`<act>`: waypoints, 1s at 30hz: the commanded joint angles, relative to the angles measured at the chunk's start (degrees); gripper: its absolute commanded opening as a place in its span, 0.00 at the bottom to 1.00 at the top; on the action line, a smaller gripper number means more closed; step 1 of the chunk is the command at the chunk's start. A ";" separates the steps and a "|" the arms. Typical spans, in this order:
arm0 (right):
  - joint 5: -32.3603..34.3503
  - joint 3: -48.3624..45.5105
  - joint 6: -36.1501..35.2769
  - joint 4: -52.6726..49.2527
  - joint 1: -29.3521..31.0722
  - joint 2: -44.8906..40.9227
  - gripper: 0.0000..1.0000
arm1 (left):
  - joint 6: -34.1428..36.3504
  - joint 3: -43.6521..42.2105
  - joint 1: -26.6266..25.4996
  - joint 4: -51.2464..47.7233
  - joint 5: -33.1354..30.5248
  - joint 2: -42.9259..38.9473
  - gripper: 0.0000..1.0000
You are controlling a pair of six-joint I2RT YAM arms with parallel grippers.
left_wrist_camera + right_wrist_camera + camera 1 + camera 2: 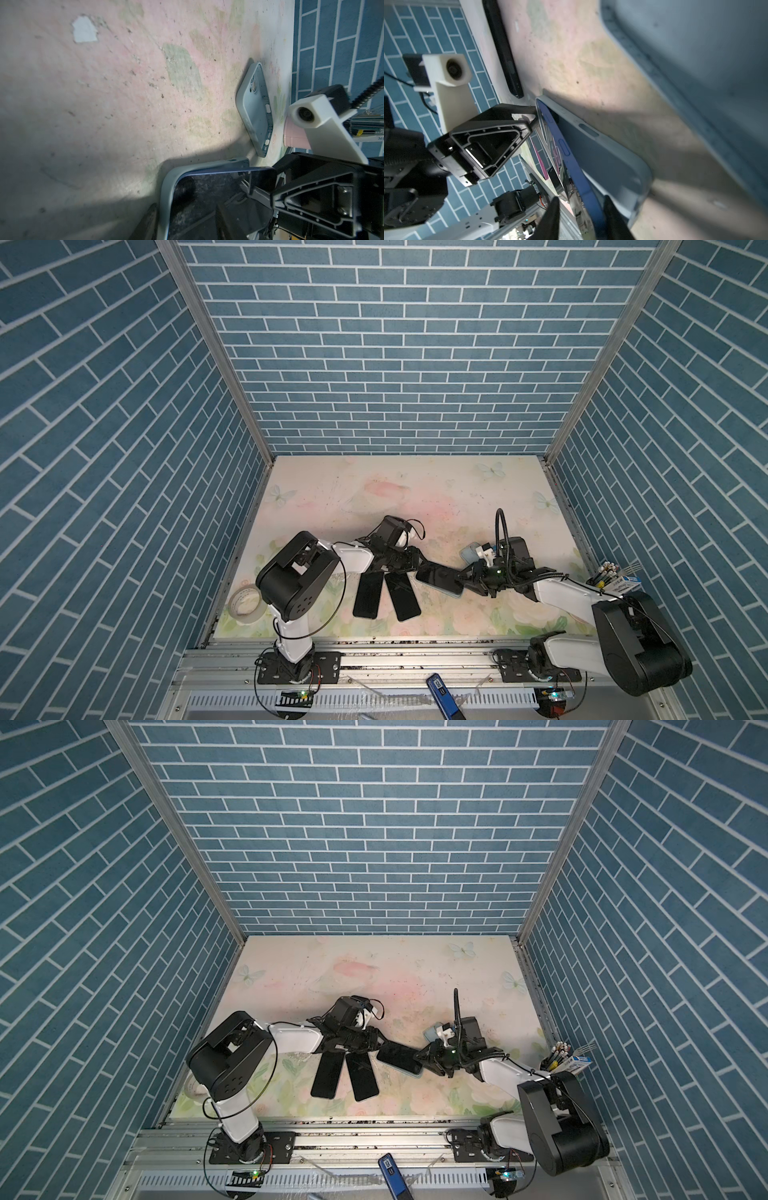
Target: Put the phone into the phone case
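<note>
We saw the blue-edged phone [436,577] lying partly seated in the light-blue phone case [165,199] on the floral table [374,497], the right gripper [460,580] parted astride one end and the left gripper [419,563] at the other, its grip unclear.

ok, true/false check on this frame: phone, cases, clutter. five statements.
1. The phone lies between the left gripper and the right gripper. True.
2. The phone sits flat, fully seated in the light blue case. False: it is tilted, one short end raised.
3. A spare case lies empty on the table. True.
4. The tape roll is at the table's right edge. False: left edge.
5. Two black slabs lie beside each other. True.
</note>
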 commanded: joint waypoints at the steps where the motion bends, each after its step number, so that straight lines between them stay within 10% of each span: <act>1: 1.12 1.52 -2.47 -4.49 -0.19 -1.98 0.48 | 0.65 -0.13 -0.24 -0.77 0.37 0.12 0.46; 30: 8.63 2.87 -10.17 -23.62 -0.15 -12.00 0.32 | 6.03 11.04 -9.46 -28.69 -23.50 -0.31 0.37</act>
